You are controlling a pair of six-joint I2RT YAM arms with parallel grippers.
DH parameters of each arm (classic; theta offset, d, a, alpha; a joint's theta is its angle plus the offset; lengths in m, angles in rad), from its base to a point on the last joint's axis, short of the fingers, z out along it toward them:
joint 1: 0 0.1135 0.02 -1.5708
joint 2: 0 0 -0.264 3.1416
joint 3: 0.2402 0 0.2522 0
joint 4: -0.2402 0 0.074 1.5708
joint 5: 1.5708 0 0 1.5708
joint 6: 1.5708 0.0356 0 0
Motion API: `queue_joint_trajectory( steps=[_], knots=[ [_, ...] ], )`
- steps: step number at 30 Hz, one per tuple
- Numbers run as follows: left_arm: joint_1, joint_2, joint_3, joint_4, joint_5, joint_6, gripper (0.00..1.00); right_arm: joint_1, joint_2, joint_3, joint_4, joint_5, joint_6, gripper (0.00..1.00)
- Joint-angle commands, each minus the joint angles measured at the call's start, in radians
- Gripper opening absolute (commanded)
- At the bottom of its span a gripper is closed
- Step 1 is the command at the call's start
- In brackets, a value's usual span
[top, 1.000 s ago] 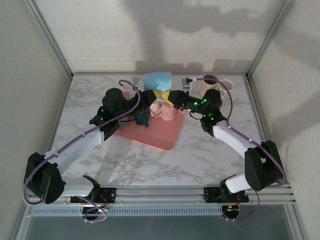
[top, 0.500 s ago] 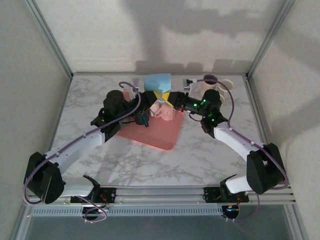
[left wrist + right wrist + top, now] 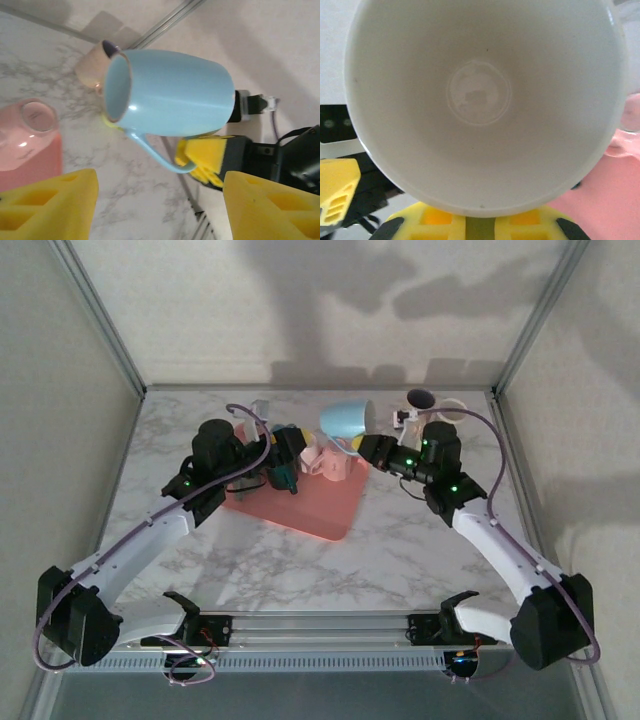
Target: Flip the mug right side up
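**Blue mug held on its side above the back of the table**

The right gripper (image 3: 202, 161) is closed on the mug (image 3: 170, 92) at its mouth end, beside the handle. The exact contact is hidden behind the yellow pads. The left gripper (image 3: 160, 202) is spread wide, with nothing between its fingers, and is set apart from the mug.

In the right wrist view a pale rounded face of the mug, with a small ring at its middle, is seen just above the pads. That face is the inside.

The mug is carried in the air with its long axis near level. Its mouth is turned toward the right gripper and its handle hangs below.

Below it a pink cup (image 3: 325, 464) is seen at the back of a pink mat (image 3: 300, 508). A beige mug (image 3: 91, 67) stands near, behind it. The back wall lies close behind. Bare marble table (image 3: 400, 550) is left in front of the mat and to either side.
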Motion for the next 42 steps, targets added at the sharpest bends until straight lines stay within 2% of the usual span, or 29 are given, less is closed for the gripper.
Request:
queue_joint_trajectory(
  steps=[1, 6, 11, 21, 30, 42],
  knots=[
    [0.026, -0.028, 0.038, -0.126, 0.009, 0.151, 0.67, -0.028, -0.072, 0.073, -0.196, 0.099, -0.197, 0.00],
    [0.029, -0.020, 0.047, -0.200, -0.038, 0.242, 0.66, -0.036, -0.074, 0.173, -0.563, 0.342, -0.408, 0.00],
    [0.029, -0.002, 0.047, -0.250, -0.091, 0.286, 0.65, -0.035, 0.006, 0.240, -0.758, 0.568, -0.516, 0.00],
    [0.029, 0.041, 0.058, -0.331, -0.187, 0.346, 0.64, -0.034, 0.230, 0.338, -0.798, 0.764, -0.567, 0.00],
    [0.028, 0.086, 0.051, -0.357, -0.226, 0.401, 0.63, -0.032, 0.428, 0.441, -0.755, 0.834, -0.594, 0.00],
    [0.019, 0.114, -0.005, -0.322, -0.238, 0.275, 0.63, -0.031, 0.632, 0.581, -0.725, 0.860, -0.614, 0.00]
  ],
)
